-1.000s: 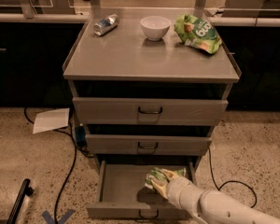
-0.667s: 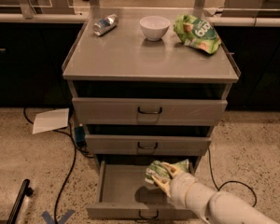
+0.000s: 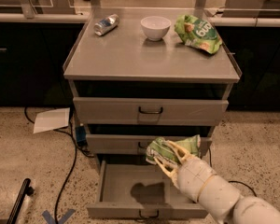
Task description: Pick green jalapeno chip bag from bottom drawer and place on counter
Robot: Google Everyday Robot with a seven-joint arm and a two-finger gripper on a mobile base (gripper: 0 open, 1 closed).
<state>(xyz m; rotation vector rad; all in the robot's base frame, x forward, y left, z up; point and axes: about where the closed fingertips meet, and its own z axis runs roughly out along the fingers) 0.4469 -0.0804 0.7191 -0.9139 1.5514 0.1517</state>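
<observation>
The green jalapeno chip bag (image 3: pixel 170 149) is a small wrinkly green and white foil bag. My gripper (image 3: pixel 169 157) is shut on it and holds it in the air above the open bottom drawer (image 3: pixel 130 195), in front of the middle drawer's face. The drawer is pulled out; its bare floor shows the bag's shadow. The counter (image 3: pixel 126 55) is the flat grey metal top of the cabinet, well above the gripper. My white arm comes in from the lower right.
On the counter stand a lying silver can (image 3: pixel 106 24) at the back left, a white bowl (image 3: pixel 155 27) at the back middle and a larger bright green bag (image 3: pixel 198 33) at the back right. A paper sheet (image 3: pixel 51 120) and cables lie on the floor at the left.
My gripper has lifted the chip bag up out of the bottom drawer, from near the drawer floor to the height of the middle drawer's front.
</observation>
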